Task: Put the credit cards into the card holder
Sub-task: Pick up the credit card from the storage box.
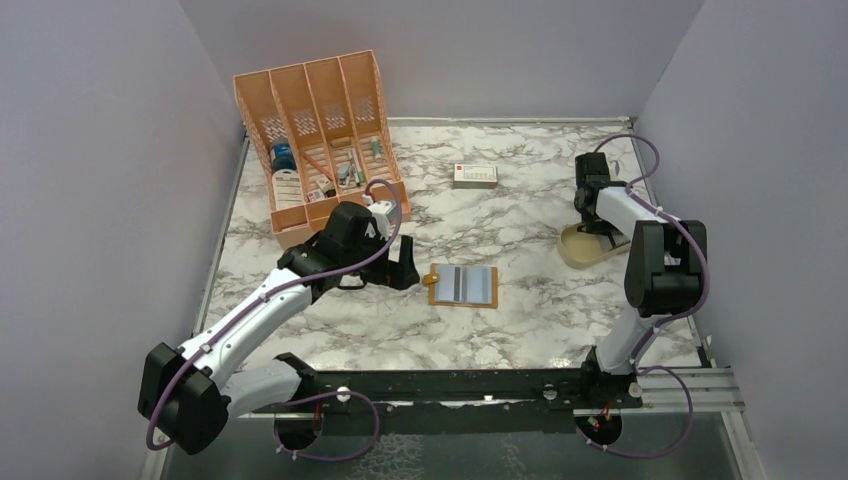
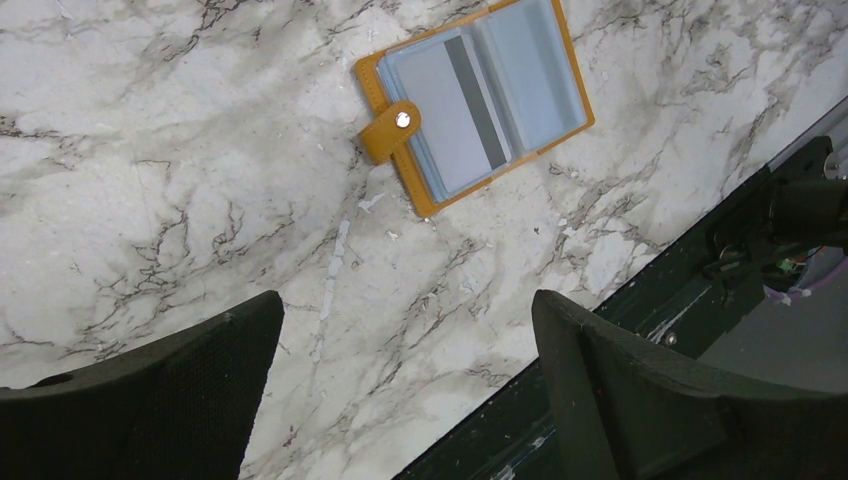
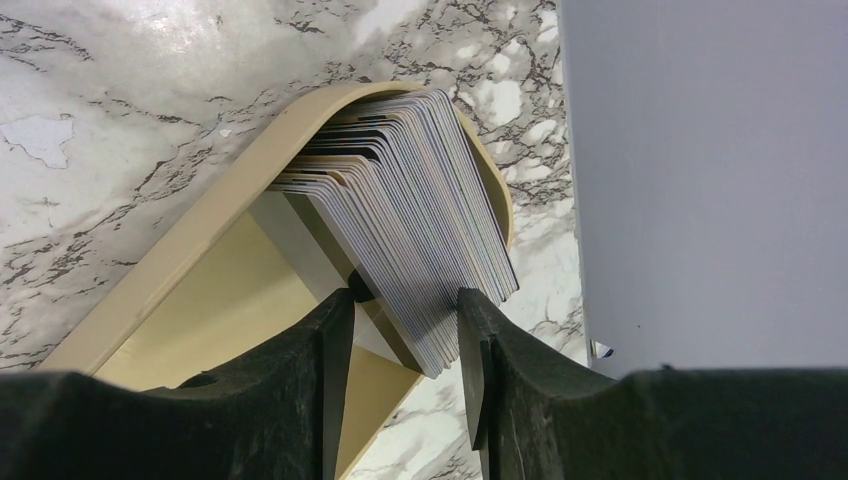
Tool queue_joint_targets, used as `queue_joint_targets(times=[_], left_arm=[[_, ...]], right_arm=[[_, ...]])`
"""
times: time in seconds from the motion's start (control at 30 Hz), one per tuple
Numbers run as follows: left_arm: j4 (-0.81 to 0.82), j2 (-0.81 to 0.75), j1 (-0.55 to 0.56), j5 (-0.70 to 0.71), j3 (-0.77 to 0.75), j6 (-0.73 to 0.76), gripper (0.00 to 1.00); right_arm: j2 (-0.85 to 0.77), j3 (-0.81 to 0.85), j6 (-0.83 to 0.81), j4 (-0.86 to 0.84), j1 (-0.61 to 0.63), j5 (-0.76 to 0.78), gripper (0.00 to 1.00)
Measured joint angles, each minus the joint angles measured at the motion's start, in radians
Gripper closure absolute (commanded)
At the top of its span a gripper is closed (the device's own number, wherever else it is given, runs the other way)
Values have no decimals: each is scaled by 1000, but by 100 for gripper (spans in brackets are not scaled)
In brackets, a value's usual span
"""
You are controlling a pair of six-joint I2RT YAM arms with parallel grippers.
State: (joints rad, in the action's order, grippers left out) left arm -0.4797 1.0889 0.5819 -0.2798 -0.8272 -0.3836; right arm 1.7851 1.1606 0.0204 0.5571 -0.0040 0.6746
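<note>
The card holder (image 1: 463, 286) lies open on the marble table, mustard-orange with grey-blue pockets and a stud tab at its left; it also shows in the left wrist view (image 2: 475, 100). A grey card with a dark stripe (image 2: 455, 105) sits in one pocket. My left gripper (image 1: 405, 272) is open and empty just left of the holder, above bare table (image 2: 408, 300). A fanned stack of grey-silver credit cards (image 3: 420, 220) leans in a tan oval dish (image 3: 200, 230). My right gripper (image 3: 405, 300) straddles the stack's lower end, jaws narrowly apart, over the dish (image 1: 572, 252).
A large orange desk organiser (image 1: 320, 140) with small items stands at the back left. A white box with a red mark (image 1: 475, 175) lies at the back middle. A black rail (image 1: 450, 385) runs along the near edge. The grey wall (image 3: 700, 180) is close beside the dish.
</note>
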Motion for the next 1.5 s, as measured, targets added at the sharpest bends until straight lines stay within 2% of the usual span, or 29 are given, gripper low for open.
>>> queue_joint_targets(times=[0.2, 0.73, 1.1, 1.37, 1.5], left_arm=[[0, 0, 0, -2, 6, 18, 2], [0, 0, 0, -3, 7, 24, 2], [0, 0, 0, -3, 7, 24, 2], [0, 0, 0, -3, 7, 24, 2], [0, 0, 0, -3, 7, 24, 3]], right_arm=[[0, 0, 0, 0, 0, 0, 64], [-8, 15, 1, 0, 0, 1, 66], [-13, 15, 7, 0, 0, -8, 76], [-28, 27, 32, 35, 0, -43, 98], [-61, 46, 58, 62, 0, -102, 99]])
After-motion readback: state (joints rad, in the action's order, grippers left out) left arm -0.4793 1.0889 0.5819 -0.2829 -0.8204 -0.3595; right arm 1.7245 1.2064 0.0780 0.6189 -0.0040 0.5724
